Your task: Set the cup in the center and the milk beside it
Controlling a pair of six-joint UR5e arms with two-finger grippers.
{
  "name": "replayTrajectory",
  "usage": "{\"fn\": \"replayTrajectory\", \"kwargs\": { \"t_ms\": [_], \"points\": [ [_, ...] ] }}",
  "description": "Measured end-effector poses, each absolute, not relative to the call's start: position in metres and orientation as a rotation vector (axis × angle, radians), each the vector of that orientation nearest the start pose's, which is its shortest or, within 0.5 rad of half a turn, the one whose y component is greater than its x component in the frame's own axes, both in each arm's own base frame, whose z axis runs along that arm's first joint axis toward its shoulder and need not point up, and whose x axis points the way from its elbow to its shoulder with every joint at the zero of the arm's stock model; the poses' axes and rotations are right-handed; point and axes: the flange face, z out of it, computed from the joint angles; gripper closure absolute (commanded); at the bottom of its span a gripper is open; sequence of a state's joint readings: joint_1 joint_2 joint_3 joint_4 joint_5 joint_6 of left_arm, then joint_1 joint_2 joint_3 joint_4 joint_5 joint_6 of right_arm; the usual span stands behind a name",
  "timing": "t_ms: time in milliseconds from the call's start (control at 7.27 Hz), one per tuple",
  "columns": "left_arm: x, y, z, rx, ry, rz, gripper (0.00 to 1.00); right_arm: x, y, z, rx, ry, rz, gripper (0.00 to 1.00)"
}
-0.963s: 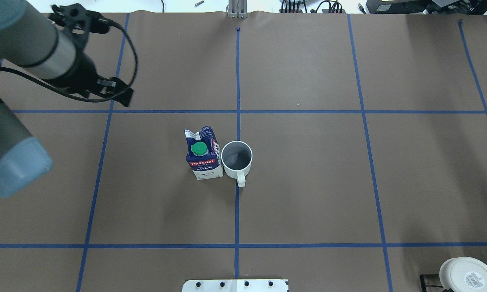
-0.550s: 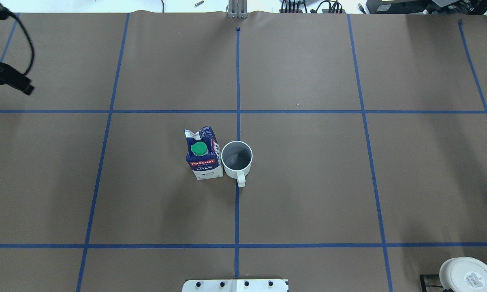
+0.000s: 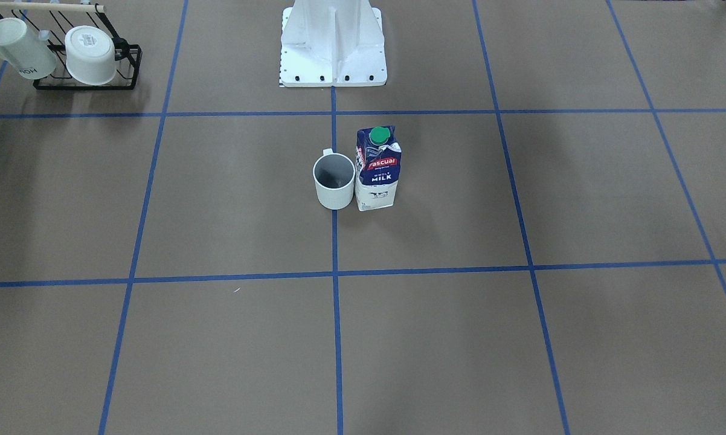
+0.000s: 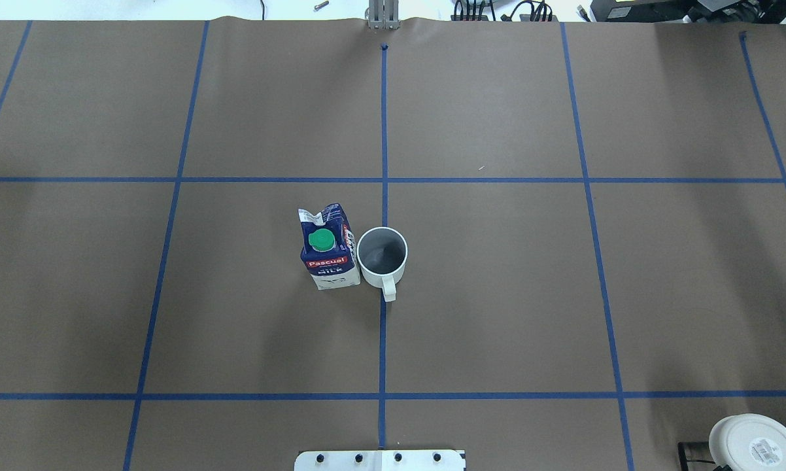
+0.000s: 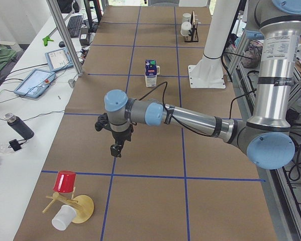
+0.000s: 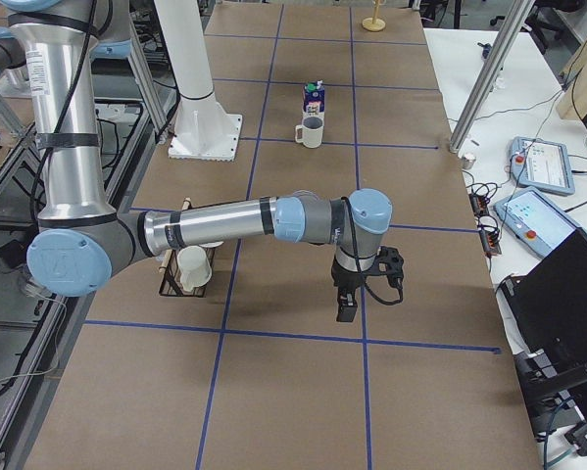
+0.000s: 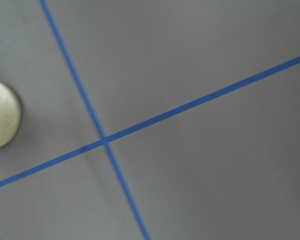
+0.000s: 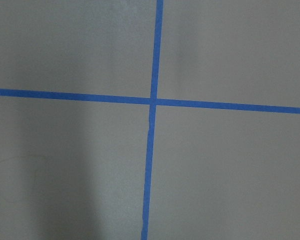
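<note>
Cup [image 4: 382, 255] stood on counter centre [image 4: 382, 327] | milk [image 4: 328, 252] just beside | left end effector [image 5: 116, 149], right end effector [image 6: 346, 311] — aperture could not be told

Cup [image 4: 382, 254] upright at center [image 4: 432, 294], milk [image 4: 328, 252] upright beside

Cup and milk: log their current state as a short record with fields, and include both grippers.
cup: upright at the center, on the blue tape line, handle toward the robot base
milk: upright, green cap on, at the cup's side toward the robot's left
contact: side by side, touching or nearly; a gap cannot be told
left gripper: above bare table, far from both; open or shut cannot be told
right gripper: above bare table, far from both; open or shut cannot be told
</note>
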State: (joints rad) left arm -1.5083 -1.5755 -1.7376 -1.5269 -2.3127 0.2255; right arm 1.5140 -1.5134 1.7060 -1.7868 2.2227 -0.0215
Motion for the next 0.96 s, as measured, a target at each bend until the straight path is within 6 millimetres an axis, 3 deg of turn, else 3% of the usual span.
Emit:
{"fn": "replayTrajectory", "kwargs": {
  "t_ms": [275, 413, 825, 963],
  "points": [
    [-0.074, -0.468, 0.608, 0.217, 0.828, 0.237, 0.01, 0.044, -0.51, 0.593, -0.034, -0.652, -0.068, 0.0],
    [-0.084, -0.461, 0.615, 0.232, 0.844, 0.218, 0.01, 0.044, -0.51, 0.593, -0.034, -0.652, -0.068, 0.0],
    [-0.096, -0.441, 0.655, 0.271, 0.723, 0.22, 0.01, 0.044, -0.508, 0.594, -0.035, -0.652, -0.068, 0.0],
    [-0.098, -0.44, 0.658, 0.268, 0.694, 0.219, 0.01, 0.044, -0.507, 0.594, -0.034, -0.652, -0.068, 0.0]
  ]
}}
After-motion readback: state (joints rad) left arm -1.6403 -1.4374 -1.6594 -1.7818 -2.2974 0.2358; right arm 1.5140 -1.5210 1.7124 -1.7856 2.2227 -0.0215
